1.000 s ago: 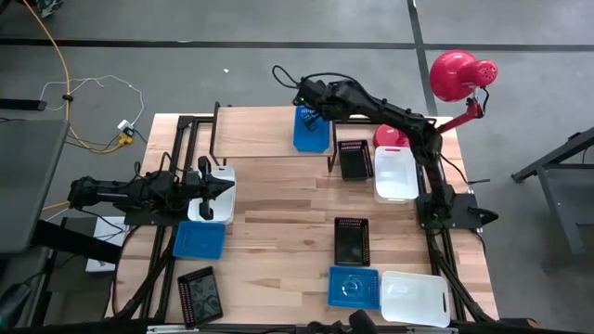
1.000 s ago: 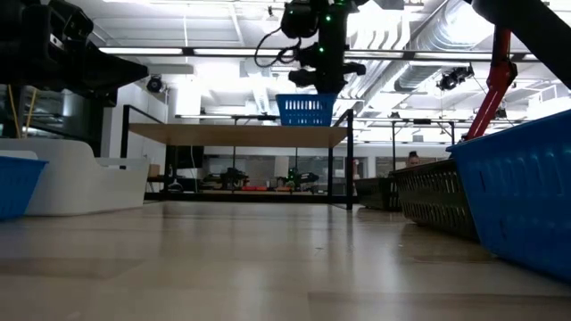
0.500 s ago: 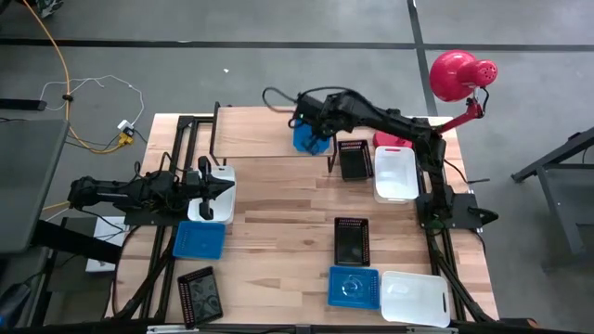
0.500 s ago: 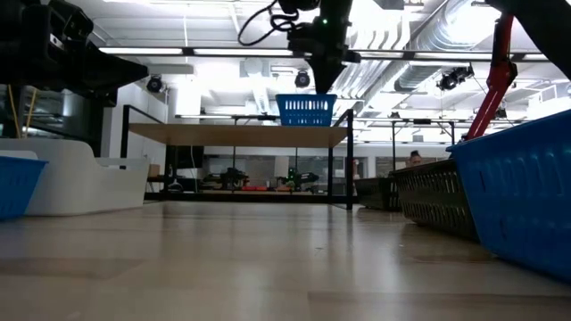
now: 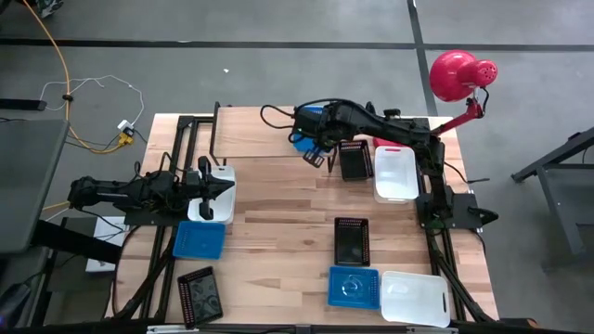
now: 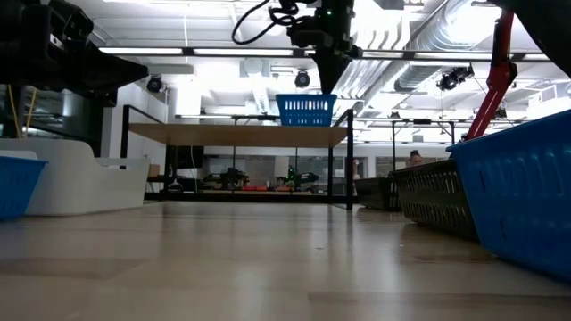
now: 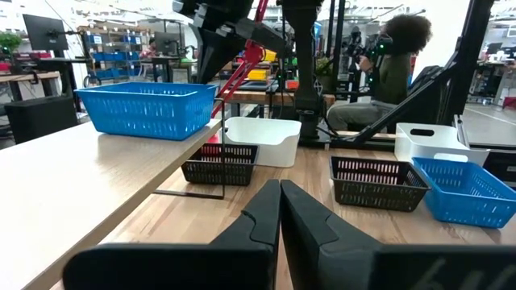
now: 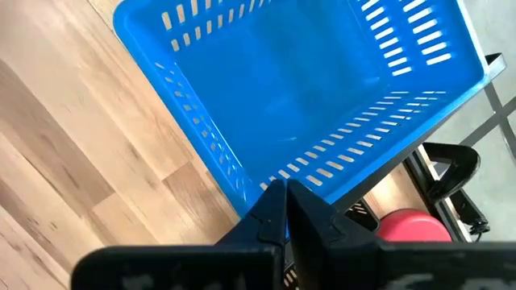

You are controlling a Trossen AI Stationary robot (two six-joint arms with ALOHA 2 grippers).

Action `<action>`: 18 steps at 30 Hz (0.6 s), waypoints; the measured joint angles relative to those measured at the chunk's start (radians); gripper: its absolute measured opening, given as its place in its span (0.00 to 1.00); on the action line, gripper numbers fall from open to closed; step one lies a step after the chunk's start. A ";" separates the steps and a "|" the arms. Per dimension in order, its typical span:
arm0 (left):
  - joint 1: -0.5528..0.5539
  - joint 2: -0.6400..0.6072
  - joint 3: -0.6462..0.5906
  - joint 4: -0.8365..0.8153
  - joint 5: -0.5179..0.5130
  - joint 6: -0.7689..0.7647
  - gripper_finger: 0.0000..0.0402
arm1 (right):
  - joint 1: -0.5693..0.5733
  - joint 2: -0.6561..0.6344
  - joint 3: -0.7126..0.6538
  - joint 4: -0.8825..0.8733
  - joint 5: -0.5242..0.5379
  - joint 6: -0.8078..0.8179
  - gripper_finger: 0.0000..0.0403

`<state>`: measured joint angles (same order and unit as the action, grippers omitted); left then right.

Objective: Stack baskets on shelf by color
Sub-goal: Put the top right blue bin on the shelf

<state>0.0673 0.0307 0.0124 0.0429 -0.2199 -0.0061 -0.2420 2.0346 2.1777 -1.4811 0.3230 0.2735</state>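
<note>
Shelf [image 5: 260,133] taken as landmark. One blue basket [image 5: 303,131] sat upright on the shelf's right end, empty, not gripped by anything. Right gripper [image 5: 314,155] hung above the shelf's right front corner, just past the basket's near rim, fingers [image 8: 278,211] clenched together on nothing. A black mesh basket [image 5: 355,160] and a white basket [image 5: 396,173] lay on the table [image 5: 278,223] just right of the shelf. Left gripper [image 7: 280,211] hovered well off the shelf's front left, over another white basket [image 5: 220,193], fingers pressed shut, holding nothing.
</note>
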 joint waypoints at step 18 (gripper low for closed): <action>0.000 0.000 0.000 0.000 0.000 0.000 0.00 | 0.000 0.000 0.000 -0.049 -0.041 -0.073 0.00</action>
<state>0.0675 0.0307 0.0126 0.0429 -0.2199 -0.0063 -0.2420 2.0346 2.1777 -1.5300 0.2817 0.2005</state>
